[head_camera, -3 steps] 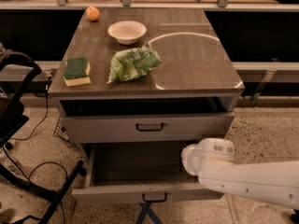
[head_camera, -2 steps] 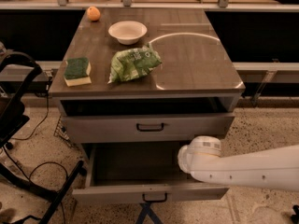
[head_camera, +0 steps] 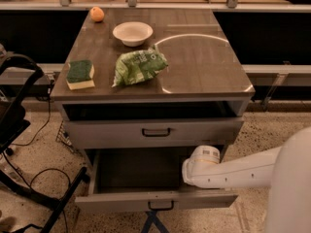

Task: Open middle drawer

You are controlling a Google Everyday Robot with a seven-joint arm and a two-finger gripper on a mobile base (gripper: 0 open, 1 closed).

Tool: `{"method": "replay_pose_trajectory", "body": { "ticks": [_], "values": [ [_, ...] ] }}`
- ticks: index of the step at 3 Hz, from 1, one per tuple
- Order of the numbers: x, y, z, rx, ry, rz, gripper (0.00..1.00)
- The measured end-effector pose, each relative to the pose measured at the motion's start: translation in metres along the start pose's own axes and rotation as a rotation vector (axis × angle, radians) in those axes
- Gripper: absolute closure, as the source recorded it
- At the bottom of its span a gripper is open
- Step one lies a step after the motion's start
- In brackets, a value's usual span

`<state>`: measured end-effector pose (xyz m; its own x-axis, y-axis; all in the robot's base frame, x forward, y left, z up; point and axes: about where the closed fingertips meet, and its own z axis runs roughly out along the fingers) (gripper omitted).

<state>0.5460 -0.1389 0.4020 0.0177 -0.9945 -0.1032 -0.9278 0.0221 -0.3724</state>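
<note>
The grey cabinet (head_camera: 204, 67) rises behind and above the gripper. The white arm (head_camera: 243, 171), cut off at the right edge, reaches in from the right. The gripper (head_camera: 189, 173) at its end sits over the right part of the middle drawer (head_camera: 112, 202), which stands pulled out, its black handle (head_camera: 161, 206) just below and left of the gripper. The gripper merges with the dark interior, so I cannot tell whether it is grasping or released. Directly above it is the taller drawer (head_camera: 204, 130). On the top, up and left of the gripper, are a green bag (head_camera: 138, 67), a white bowl (head_camera: 132, 33), a sponge (head_camera: 80, 74) and an orange fruit (head_camera: 97, 14).
</note>
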Motion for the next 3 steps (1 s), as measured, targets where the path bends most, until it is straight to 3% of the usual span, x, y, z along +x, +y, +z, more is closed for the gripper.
{"method": "replay_pose_trajectory", "body": {
  "ticks": [1,2,3],
  "values": [
    [0.016,0.062,0.024,-0.13,0.028,0.04,1.0],
    [0.016,0.062,0.025,-0.13,0.028,0.04,1.0],
    [0.04,0.093,-0.001,-0.167,0.087,0.065,1.0]
  ]
}}
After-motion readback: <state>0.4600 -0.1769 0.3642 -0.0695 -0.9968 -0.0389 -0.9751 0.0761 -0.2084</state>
